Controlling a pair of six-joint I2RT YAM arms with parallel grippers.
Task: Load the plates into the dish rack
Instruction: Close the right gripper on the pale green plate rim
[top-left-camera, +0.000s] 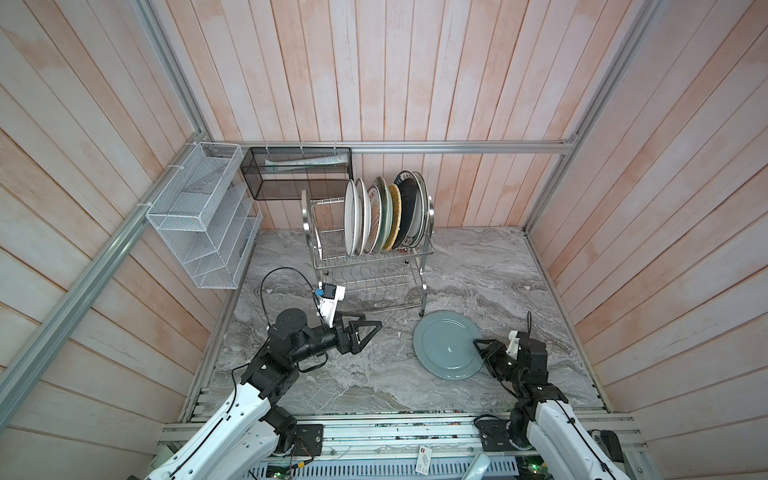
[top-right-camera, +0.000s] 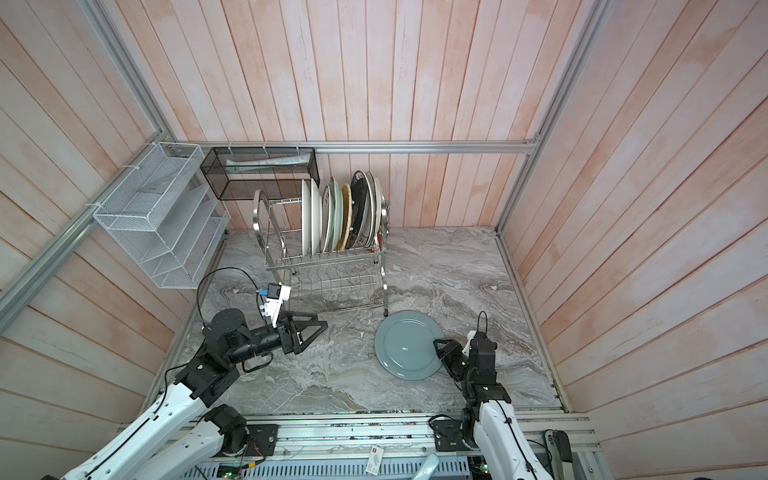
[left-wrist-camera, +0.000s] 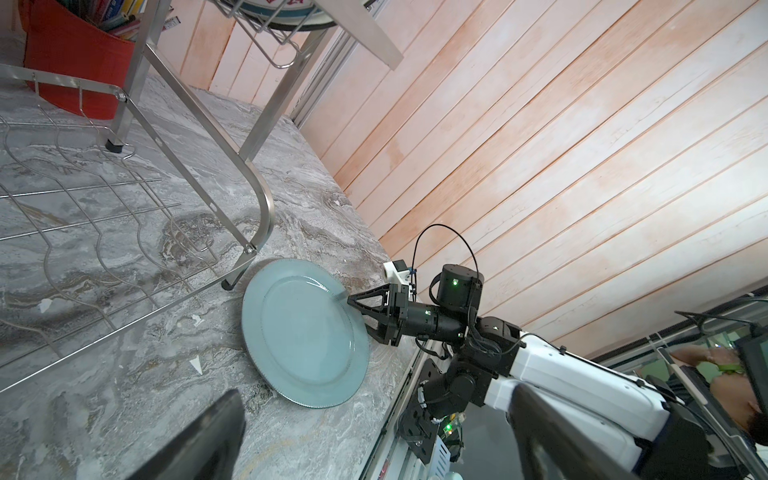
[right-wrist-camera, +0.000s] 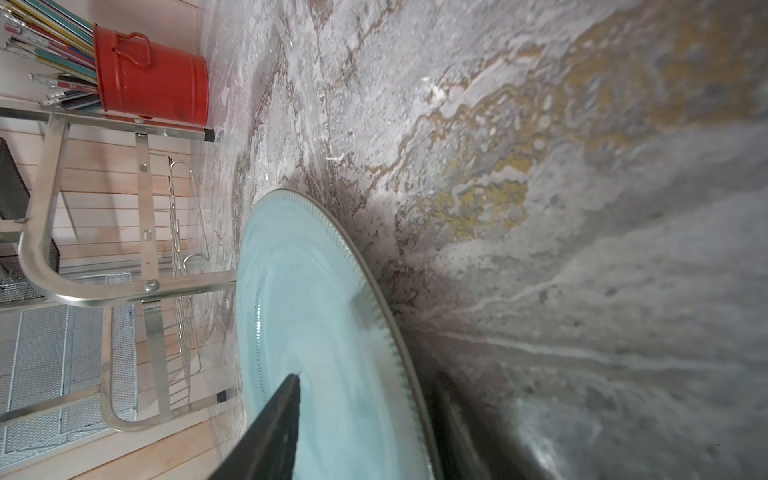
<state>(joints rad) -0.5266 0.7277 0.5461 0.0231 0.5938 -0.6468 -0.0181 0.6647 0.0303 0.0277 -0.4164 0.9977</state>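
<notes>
A grey-blue plate (top-left-camera: 446, 345) lay on the marble table (top-left-camera: 374, 386) just beside the near right foot of the dish rack (top-left-camera: 357, 262), whose upper tier held a row of upright plates (top-left-camera: 386, 216). The right gripper (left-wrist-camera: 359, 316), the nearer one, straddled the rim farthest from the rack, one finger over the face. Whether it pinched could not be told. The left gripper (top-left-camera: 371, 336) hung spread wide before the rack's lower tier. No lettering was legible.

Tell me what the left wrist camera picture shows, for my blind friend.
A grey-blue plate lies flat on a marble table, and the robot's right hand reaches over its rim. A leg of the shiny dish rack stands close beside the plate, a red cup farther off.
</notes>
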